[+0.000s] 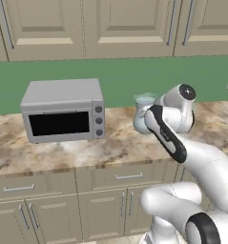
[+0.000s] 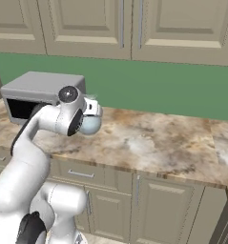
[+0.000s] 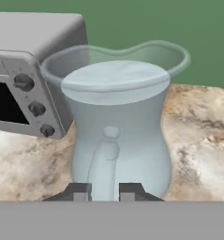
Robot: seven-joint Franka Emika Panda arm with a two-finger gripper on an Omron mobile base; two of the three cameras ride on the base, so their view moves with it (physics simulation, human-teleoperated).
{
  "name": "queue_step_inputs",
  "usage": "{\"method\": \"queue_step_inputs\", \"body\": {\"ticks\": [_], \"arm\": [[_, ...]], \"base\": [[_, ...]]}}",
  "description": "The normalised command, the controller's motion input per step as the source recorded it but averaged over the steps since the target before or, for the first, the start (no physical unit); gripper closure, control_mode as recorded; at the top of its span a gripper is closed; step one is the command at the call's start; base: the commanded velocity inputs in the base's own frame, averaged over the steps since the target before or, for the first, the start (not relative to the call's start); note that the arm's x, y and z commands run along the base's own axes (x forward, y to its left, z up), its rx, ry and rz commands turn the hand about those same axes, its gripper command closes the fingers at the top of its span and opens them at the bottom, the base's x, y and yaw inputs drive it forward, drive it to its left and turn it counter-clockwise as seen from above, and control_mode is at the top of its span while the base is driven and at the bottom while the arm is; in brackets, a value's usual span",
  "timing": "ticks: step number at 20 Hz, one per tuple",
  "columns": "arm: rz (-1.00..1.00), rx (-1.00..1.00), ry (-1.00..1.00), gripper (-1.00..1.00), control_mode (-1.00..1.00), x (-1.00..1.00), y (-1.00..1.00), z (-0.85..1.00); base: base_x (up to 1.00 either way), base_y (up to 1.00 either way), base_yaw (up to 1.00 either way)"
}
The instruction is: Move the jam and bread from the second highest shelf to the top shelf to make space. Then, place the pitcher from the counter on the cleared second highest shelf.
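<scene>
Claw (image 3: 105, 191) sits right at the pitcher (image 3: 119, 126), fingers (image 3: 81, 191) drawn close together with only a narrow gap, level with the pitcher's handle on the near side. Looks pinched on that handle, though the actual contact is hidden at the frame's bottom edge.

Pitcher stands upright on the counter (image 3: 197, 131): pale blue, see-through, flared rim, wide belly. In the left base view the pitcher (image 1: 144, 102) pokes out behind the arm's wrist, near the back wall. In the right base view its belly (image 2: 91, 125) shows just past the wrist.

Grey microwave (image 1: 63, 110) stands on the same counter, left of the pitcher and just beside it, not touching as far as I can tell. Green backsplash behind, cream upper cabinets (image 1: 120, 24) above, cream drawers (image 1: 129, 177) under the counter edge.
</scene>
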Motion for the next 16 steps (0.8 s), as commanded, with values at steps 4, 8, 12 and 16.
{"method": "queue_step_inputs", "body": {"ticks": [4, 8, 12, 16], "arm": [[0.11, 0.0, 0.0, 1.0, -1.0, -1.0, -0.01, 0.3], [0.02, 0.0, -0.05, 1.0, -1.0, -0.99, 0.0, 0.26], [0.0, 0.0, -0.09, 1.0, -1.0, -0.63, 0.0, 0.61], [-0.02, 0.0, -0.03, 1.0, -1.0, -0.27, 0.01, 0.35]], "base": [[0.0, 0.0, 0.0], [0.0, 0.0, 0.0], [0.0, 0.0, 0.0], [0.0, 0.0, 0.0]]}}
